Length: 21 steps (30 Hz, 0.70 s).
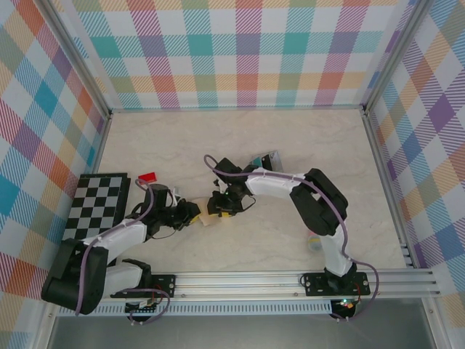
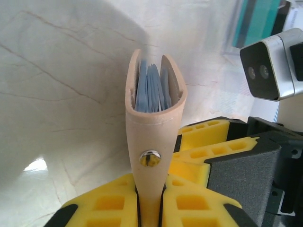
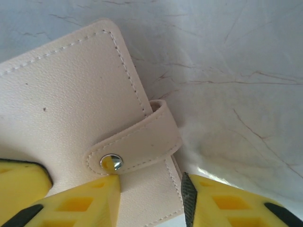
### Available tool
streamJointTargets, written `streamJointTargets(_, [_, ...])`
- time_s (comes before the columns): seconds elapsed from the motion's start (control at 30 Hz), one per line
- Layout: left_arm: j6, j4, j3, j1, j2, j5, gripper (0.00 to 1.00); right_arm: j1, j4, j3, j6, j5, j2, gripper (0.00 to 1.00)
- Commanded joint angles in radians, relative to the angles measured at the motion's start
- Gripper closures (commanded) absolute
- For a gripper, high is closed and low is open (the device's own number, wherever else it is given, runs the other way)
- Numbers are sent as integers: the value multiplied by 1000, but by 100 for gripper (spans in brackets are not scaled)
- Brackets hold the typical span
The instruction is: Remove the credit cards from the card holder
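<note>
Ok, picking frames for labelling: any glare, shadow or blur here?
Left wrist view: the card holder is sharp, the box behind it is blurred, and glare spots the table. Right wrist view: soft shadow beside the card holder; its stud mirrors yellow. Top view: evenly lit.

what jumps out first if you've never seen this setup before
The tan card holder stands out most, pinched between the yellow fingers of the left gripper near the middle of the table, its blue-grey card sleeves showing between the covers. The right gripper sits close against its snap strap, jaws apart. Further left, a red card lies beside a black-and-white checkered board.
</note>
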Motion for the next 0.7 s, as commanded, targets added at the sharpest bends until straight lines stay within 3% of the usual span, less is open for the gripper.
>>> streamJointTargets(0.0, [22,40,11,2,-77,50,92,-10,28,-47,-43,47,-89,55])
streamJointTargets(0.13, [26,14,37,-7,-106,52,95,-21,65,-79,-65,67,-164,44])
streamJointTargets(0.23, [36,-10,67,-18,-97,44,97,-21,89,-86,-72,45,-183,41])
streamJointTargets(0.5, [42,4,119,-72,-8,35,100,-21,70,-47,-75,43,-133,52])
streamJointTargets(0.67, [43,8,126,-91,9,23,100,-21,39,-34,-82,73,-114,53])
